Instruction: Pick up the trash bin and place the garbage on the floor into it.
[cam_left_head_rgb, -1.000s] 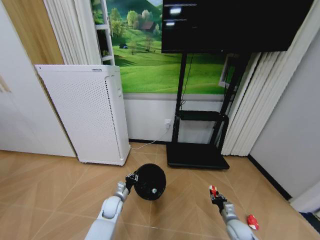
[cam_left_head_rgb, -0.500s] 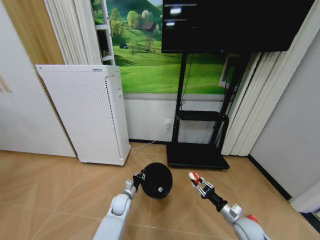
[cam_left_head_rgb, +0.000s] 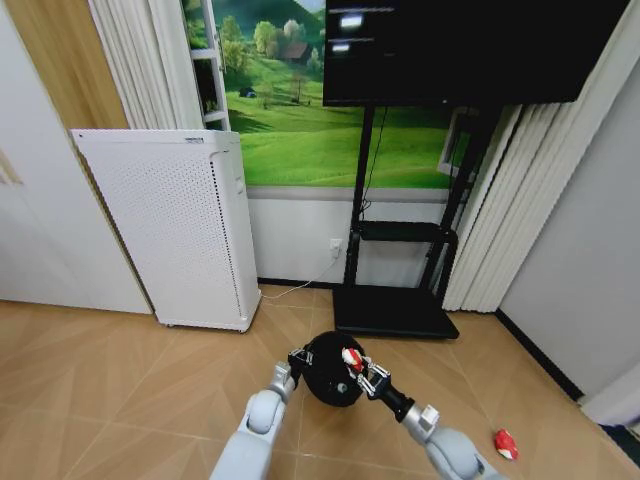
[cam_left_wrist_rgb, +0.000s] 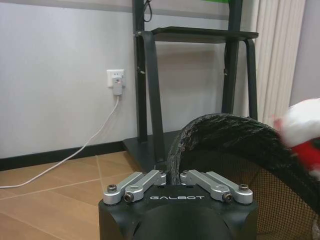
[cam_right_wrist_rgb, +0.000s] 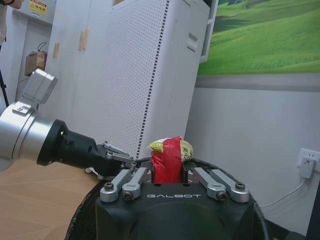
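- Left gripper (cam_left_head_rgb: 297, 358): pinched on the rim of the trash bin (cam_left_head_rgb: 330, 372), holding it off the floor (cam_left_head_rgb: 120, 390). The mesh wall looks light and stiff.
- Right gripper (cam_left_head_rgb: 362, 372): clamps a red-and-white wrapper (cam_left_head_rgb: 351, 358) over the bin's mouth; it looks crumpled, soft and weightless.
- Second wrapper (cam_left_head_rgb: 506, 443): lies on the floor, well apart.

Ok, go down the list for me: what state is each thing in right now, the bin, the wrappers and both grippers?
trash bin: held off the floor, mouth tilted toward the camera
left gripper: shut on the bin's rim
right gripper: shut on a wrapper, over the bin's mouth
held wrapper: crumpled, pinched between the fingers
second wrapper: lying on the floor
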